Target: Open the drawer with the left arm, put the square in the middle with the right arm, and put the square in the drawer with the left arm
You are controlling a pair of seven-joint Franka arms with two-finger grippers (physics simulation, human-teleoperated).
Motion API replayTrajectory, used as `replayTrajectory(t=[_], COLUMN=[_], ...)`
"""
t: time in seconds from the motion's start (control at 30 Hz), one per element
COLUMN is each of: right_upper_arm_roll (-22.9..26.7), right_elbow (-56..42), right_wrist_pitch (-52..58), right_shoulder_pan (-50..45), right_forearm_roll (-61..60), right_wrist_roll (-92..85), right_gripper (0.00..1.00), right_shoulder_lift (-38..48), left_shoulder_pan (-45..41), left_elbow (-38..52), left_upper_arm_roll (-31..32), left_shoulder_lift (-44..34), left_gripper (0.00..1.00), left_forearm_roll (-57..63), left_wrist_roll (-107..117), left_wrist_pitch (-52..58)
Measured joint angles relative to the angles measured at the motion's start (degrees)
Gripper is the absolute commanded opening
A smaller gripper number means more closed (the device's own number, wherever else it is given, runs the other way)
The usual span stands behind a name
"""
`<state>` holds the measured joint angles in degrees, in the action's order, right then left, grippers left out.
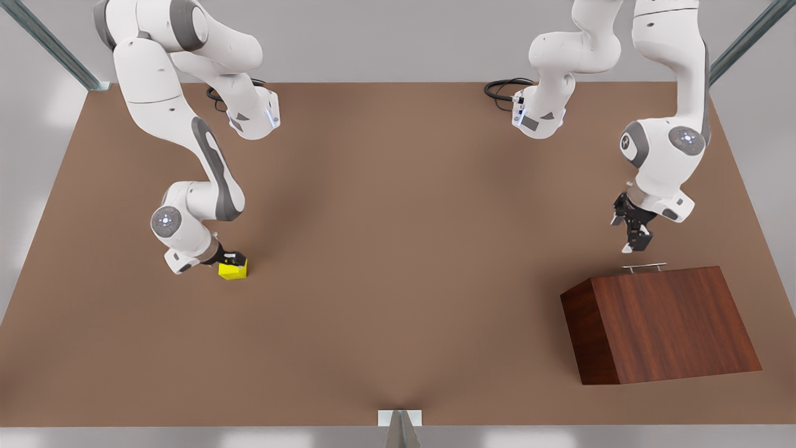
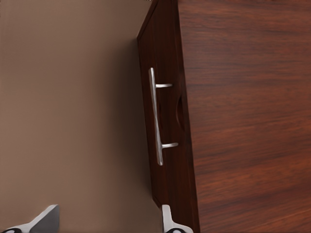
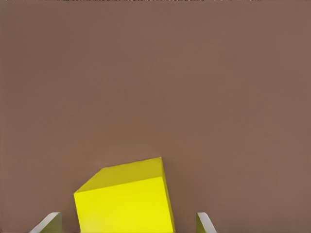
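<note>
Right end effector [image 1: 231,258] seemingly at yellow square [image 1: 234,269]; left end effector [image 1: 633,239] above drawer handle [image 1: 644,267].

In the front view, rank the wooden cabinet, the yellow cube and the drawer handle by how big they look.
1. Wooden cabinet, by far the largest.
2. Yellow cube.
3. Drawer handle, a thin silver bar: longer than the cube is wide, but covering less area, so this ranking is close.

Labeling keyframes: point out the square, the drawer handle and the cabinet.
square [image 1: 234,270]: front view, its yellow top face.
drawer handle [image 2: 155,115]: left wrist view, mid-length of the silver bar.
cabinet [image 1: 675,320]: front view, middle of its sloped wood-grain top.
</note>
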<state>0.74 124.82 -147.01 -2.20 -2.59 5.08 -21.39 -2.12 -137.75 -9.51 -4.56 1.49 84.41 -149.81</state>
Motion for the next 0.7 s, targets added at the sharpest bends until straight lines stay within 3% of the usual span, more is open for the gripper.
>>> replayTrajectory(t=[0.37,0.43,0.7], right_upper_arm_roll=[-0.05,-0.05,-0.03], right_elbow=[2.26,2.44,1.82], right_wrist_pitch=[-3.59,-4.55,-8.55], right_shoulder_pan=[0.01,-0.02,0.00], right_forearm_roll=[-1.27,-1.30,-1.18], right_wrist_roll=[0.53,0.58,0.66], right_gripper=[1.00,0.86,0.83], right_shoulder_lift=[-3.31,-3.59,-3.48], left_shoulder_pan=[2.74,3.08,3.50], left_elbow=[0.17,0.23,0.66], left_upper_arm_roll=[-0.66,-0.68,-1.56], left_shoulder_lift=[3.28,3.70,5.98], left_gripper=[1.00,1.00,1.00], left_forearm_roll=[3.58,4.82,10.13], left_wrist_roll=[8.43,9.29,11.88], left_wrist_pitch=[-4.41,-4.91,-7.15])
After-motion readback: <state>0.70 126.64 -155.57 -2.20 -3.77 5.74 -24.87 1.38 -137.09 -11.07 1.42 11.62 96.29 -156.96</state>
